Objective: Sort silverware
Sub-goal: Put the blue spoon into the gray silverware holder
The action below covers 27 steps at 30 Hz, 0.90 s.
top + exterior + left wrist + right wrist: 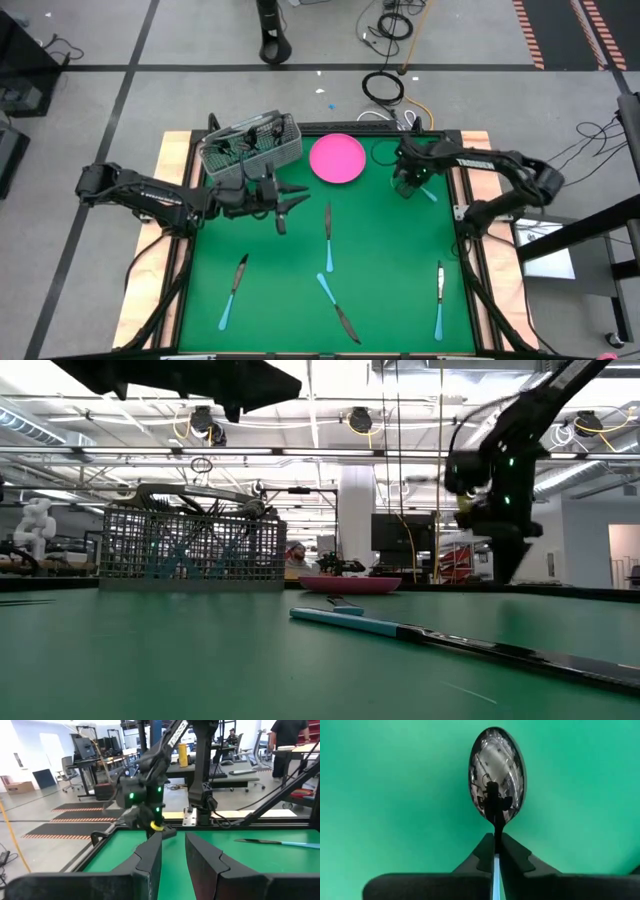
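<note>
green table mat (380,290) — right gripper (495,851) pinches a blue-handled spoon (496,770) near the pink plate (337,158). left gripper (288,203) hovers beside the basket (250,145), fingers parted, empty.

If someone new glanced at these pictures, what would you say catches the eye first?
Probably the shiny spoon, pinched at its neck by the shut right gripper above the green mat, right of the pink plate. Next, the wire basket of cutlery at the mat's far left, with the left gripper hovering beside it.
</note>
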Tool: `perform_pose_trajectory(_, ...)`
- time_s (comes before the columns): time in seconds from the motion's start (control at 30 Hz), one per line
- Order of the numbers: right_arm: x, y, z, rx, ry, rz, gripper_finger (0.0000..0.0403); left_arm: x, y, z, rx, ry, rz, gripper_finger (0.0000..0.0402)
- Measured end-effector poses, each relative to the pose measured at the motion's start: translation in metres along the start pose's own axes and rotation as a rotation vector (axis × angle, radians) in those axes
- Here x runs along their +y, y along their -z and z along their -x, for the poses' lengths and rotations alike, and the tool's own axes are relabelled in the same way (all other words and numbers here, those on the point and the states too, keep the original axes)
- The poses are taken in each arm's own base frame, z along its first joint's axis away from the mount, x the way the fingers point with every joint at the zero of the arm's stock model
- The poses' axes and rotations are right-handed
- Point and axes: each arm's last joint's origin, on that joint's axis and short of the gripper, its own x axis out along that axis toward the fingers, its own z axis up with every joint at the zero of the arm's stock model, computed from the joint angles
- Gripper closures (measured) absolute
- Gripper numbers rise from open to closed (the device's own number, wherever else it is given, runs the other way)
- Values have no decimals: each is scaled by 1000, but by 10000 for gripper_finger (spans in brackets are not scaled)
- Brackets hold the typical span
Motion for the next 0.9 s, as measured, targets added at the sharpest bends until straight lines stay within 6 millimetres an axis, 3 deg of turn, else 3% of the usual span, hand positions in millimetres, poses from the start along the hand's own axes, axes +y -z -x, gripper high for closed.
perform_pose_trajectory(0.27, 33, 25, 48, -145, -78, 38, 402, -8, -1, 2, -4, 32, 0, 314)
perform_pose_trajectory(0.5, 71, 35, 83, -424, -266, 112, 402, -13, 5, -1, 23, 84, -9, 314)
perform_pose_trajectory(0.9, 138, 45, 110, -888, -672, 278, 403, -24, 39, -30, -13, 333, 12, 314)
